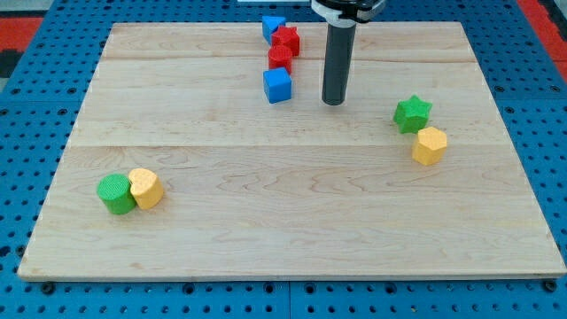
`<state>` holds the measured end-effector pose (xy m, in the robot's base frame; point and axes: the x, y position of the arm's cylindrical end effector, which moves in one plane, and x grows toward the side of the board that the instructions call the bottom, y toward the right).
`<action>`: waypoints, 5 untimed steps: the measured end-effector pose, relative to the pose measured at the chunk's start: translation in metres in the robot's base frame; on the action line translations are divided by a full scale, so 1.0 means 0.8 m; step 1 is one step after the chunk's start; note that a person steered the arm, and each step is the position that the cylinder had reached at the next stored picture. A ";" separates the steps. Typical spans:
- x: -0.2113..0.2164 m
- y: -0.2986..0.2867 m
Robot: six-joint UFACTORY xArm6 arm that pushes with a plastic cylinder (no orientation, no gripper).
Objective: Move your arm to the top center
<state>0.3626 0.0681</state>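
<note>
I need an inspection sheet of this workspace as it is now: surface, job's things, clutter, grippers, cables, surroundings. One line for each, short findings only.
Surface: pale wooden board, flat, made of joined planks.
Job's things: my tip rests near the view's top centre, right of the blue cube, not touching it.
Clutter: blue block, red star and red block clustered at top; green star and yellow block at right; green block touching yellow block at lower left.
Grippers: none; a dark rod only.
Cables: nothing seen.
Surroundings: blue perforated base around the board.

Blue pegboard beneath wooden board.
</note>
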 end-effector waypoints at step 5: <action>-0.094 0.055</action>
<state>0.2877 0.1124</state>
